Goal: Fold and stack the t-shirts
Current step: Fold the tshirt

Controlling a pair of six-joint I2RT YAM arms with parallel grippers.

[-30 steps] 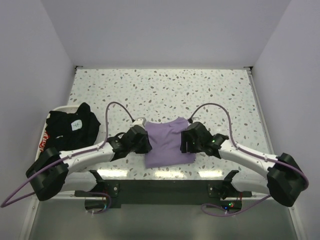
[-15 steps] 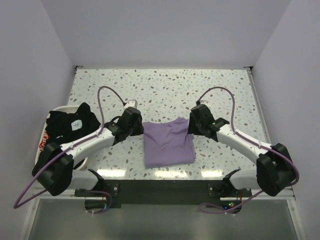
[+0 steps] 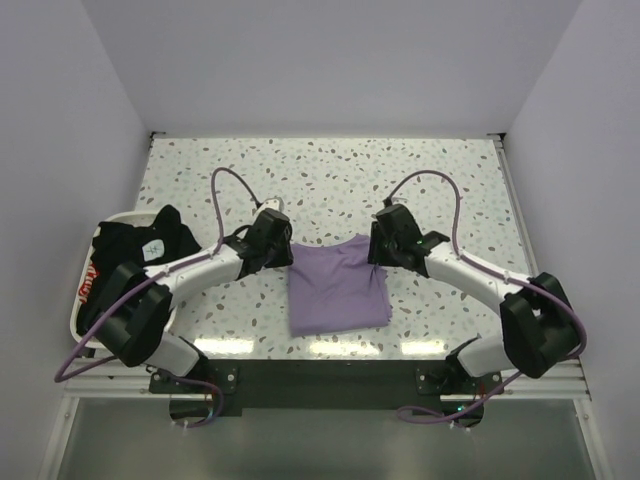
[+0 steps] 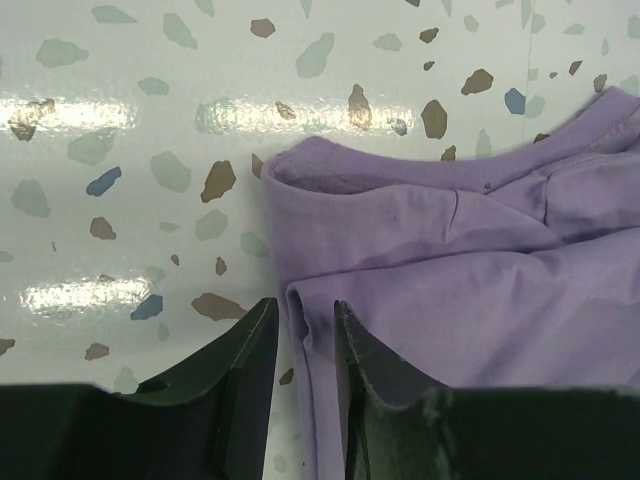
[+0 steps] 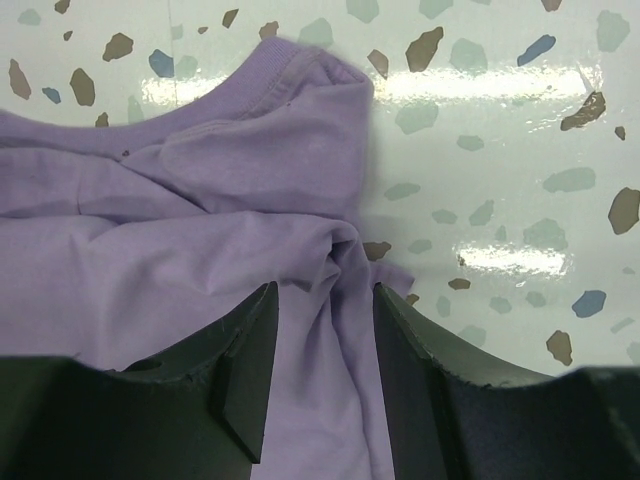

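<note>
A lavender t-shirt (image 3: 335,290) lies folded into a rough rectangle at the table's near middle. My left gripper (image 3: 285,256) is at its far left corner. In the left wrist view the jaws (image 4: 302,320) stand narrowly apart over the shirt's folded left edge (image 4: 420,250). My right gripper (image 3: 379,257) is at the far right corner. Its jaws (image 5: 325,300) are a little wider apart over bunched cloth of the shirt (image 5: 200,230). Black t-shirts (image 3: 140,250), one with a red-and-white print (image 3: 92,284), lie heaped at the left.
The black heap rests on a white tray (image 3: 72,318) at the table's left edge. The speckled tabletop (image 3: 330,180) stretches beyond the lavender shirt. Purple cables loop up from both wrists. White walls close in the table's far end and sides.
Both grippers have moved from the shirt's middle sides up to its far corners. The shirt's outline has hardly changed.
</note>
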